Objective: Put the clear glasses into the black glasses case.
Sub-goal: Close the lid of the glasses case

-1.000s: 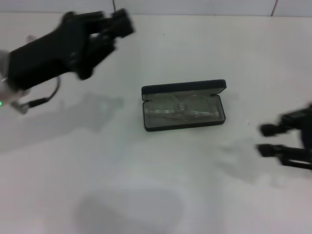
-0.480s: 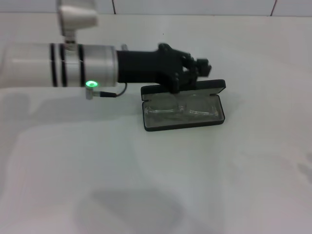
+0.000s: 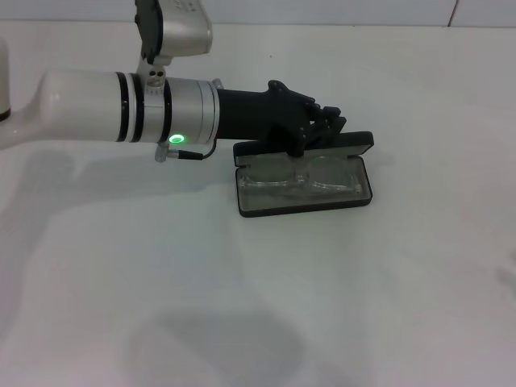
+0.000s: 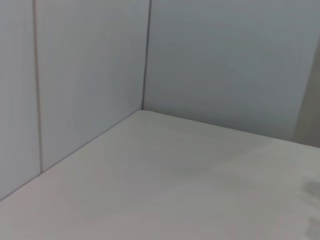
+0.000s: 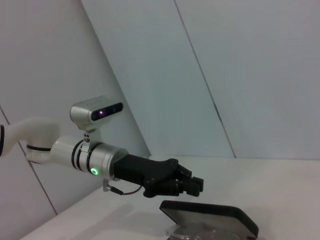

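Head view shows my left end effector (image 3: 332, 122) just above the raised lid of the matte black rectangular hinged glasses case (image 3: 303, 173), near the lid's top edge. Half a second ago it was at almost the same place; now the arm has turned a little, and its green light sits further toward the case. One second ago this end effector was far away to the left and high, and my right end effector was visible at the right edge; now the right one is out of all views. My left fingers are folded close together, dark against the dark lid, and I cannot tell if they are open or closed.

The fully transparent plastic glasses (image 3: 300, 179) lie inside the open case, on its grey lining, as before. The case has not moved.

The case stands on a plain white desk (image 3: 242, 306). Behind the desk are pale grey wall panels (image 5: 240, 75) with thin dark seams.
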You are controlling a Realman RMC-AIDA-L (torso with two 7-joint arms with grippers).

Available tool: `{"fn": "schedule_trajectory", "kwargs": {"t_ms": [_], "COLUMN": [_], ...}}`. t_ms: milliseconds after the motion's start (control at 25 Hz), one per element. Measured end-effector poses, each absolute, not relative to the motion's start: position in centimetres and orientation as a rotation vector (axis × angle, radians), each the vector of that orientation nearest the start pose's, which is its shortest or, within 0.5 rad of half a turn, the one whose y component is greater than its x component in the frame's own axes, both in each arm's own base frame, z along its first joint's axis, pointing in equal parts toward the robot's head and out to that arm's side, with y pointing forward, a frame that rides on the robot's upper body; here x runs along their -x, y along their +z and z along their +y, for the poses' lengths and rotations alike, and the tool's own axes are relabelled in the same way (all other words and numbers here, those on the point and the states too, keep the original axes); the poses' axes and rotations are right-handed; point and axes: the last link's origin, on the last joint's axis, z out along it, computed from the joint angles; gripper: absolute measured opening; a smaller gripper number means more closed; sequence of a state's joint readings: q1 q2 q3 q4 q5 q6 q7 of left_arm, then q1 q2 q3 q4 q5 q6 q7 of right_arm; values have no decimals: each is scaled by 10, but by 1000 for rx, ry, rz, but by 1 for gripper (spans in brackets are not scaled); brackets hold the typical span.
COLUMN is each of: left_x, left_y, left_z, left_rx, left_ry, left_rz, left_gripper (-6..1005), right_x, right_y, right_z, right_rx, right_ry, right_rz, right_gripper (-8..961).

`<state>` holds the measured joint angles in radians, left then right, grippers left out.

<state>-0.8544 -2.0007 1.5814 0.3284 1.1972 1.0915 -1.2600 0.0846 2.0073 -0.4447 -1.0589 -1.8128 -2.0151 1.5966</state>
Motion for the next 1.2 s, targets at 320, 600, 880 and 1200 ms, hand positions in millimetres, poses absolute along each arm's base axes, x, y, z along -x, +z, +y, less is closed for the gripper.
{"fn": "schedule_trajectory", "kwargs": {"t_ms": [320, 600, 880, 1200], "left_x": [165, 196, 242, 261], "left_y": [-73, -19, 15, -12], "left_z": [392, 374, 351, 343], "left_rx": [2830, 2792, 2705, 2743], "left_ry": [-638, -685, -486, -282], "left_rz": [-390, -481, -609, -675], "left_gripper": [125, 119, 116, 117], "right_x": [-328, -331, -327, -318], "right_y": [129, 122, 122, 120], "right_z": [200, 205, 219, 232], "right_rx": [2465, 2479, 2481, 2508], "right_ry": [831, 801, 806, 822], "right_rz": [819, 843, 812, 780], "right_gripper": [334, 334, 334, 335]}}
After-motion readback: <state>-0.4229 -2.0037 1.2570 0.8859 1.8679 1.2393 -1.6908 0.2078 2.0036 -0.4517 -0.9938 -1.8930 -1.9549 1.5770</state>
